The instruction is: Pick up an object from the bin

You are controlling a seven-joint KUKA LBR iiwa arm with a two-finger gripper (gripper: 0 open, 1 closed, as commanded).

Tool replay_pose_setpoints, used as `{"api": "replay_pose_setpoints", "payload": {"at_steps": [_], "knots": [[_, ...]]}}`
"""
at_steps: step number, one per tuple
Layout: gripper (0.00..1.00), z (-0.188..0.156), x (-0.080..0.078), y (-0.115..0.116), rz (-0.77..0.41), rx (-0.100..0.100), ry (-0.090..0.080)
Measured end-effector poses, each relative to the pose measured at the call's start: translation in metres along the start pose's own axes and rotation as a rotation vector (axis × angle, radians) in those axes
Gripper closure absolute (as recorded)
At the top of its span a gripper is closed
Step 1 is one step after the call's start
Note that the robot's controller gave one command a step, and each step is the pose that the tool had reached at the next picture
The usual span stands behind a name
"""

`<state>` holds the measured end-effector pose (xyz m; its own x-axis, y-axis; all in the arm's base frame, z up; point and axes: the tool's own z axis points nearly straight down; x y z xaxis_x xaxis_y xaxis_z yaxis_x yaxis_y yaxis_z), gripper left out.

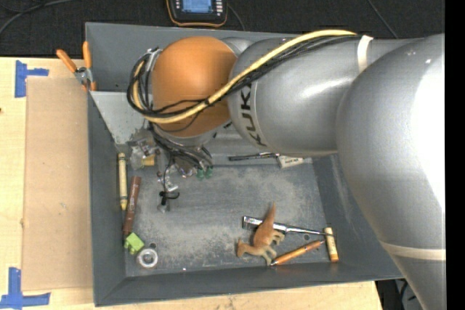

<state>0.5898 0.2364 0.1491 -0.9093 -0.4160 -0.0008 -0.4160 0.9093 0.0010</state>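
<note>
My gripper (171,178) hangs under the orange wrist cover, low over the left half of the bin floor. To its left, along the bin's left wall, a brown stick (133,204) lies lengthwise. Beside the stick, nearer the wall, lies a yellowish pen (122,181). Neither touches the gripper. A small green block (133,243) and a silver ring (149,257) sit in the front left corner, below the gripper in the view. What is between the gripper's tips is too small and dark to make out.
At the front right lie a brown toy dinosaur (261,236), a metal tool (285,228), an orange pencil (298,253) and a short tan peg (331,244). A thin dark rod (253,157) lies under the arm. The arm covers the bin's back and right.
</note>
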Motion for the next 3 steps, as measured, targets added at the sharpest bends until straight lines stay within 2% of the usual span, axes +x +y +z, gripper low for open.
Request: {"api": "replay_pose_setpoints", "payload": {"at_steps": [1,2,3], "knots": [[0.00,0.029,-0.014,0.003,-0.287,-0.003,0.003],[0.00,0.079,-0.029,-0.002,-0.460,0.001,-0.006],[1.00,0.080,-0.023,0.002,-0.584,-0.002,-0.002]]}}
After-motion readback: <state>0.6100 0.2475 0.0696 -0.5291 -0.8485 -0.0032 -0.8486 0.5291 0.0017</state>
